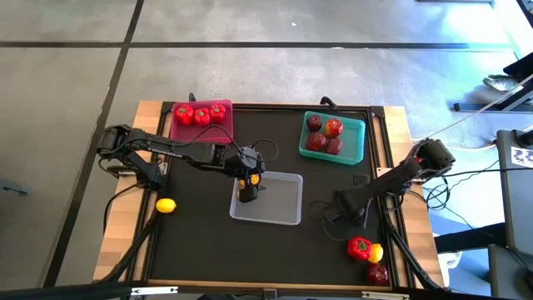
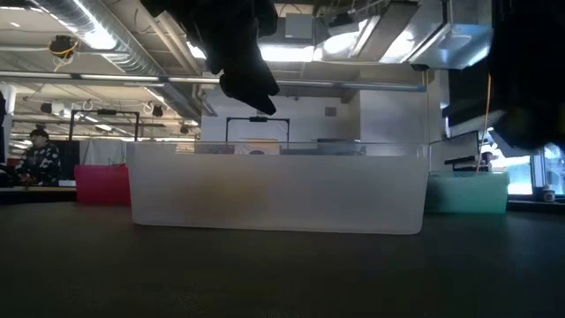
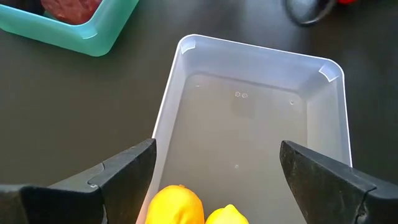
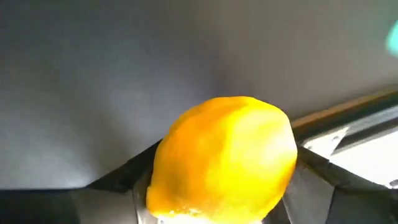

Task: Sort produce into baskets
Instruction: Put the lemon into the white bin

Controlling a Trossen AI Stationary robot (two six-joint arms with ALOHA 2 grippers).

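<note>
Clearly the sorting goes by kind: 3 red peppers [image 1: 201,113] sit in the pink basket [image 1: 202,131] at the far left, dark apples [image 1: 323,136] fill the teal basket [image 1: 358,142] at the far right, and the clear basket [image 1: 283,202] in the middle is taking the lemons. The left gripper [image 1: 249,185] hangs over that clear basket's left end with its fingers [image 3: 124,177] spread wide and nothing between them; its wrist view shows 2 lemons [image 3: 177,205] lying on the tray floor just below, so I judge it is poised over a drop spot rather than a pick.

The right gripper [image 1: 348,207] is low over the bare mat between the clear basket and the table's right rail, closed around a lemon [image 4: 227,158] that fills its wrist view, the fingers pressing its 2 sides. That grip suits a carry toward the clear basket.

For room: the rest of the clear basket's floor is bare, but the left arm sits over its left end, so the right end is the safer place to come in. The basket's wall [image 2: 274,190] stands up from the mat and the lemon will need to clear it. Still unsorted are 1 lemon [image 1: 166,205] on the mat's left edge, well apart from everything, and a pepper [image 1: 359,246], a second lemon and an apple [image 1: 377,272] bunched touching at the near right corner, close to the rail
</note>
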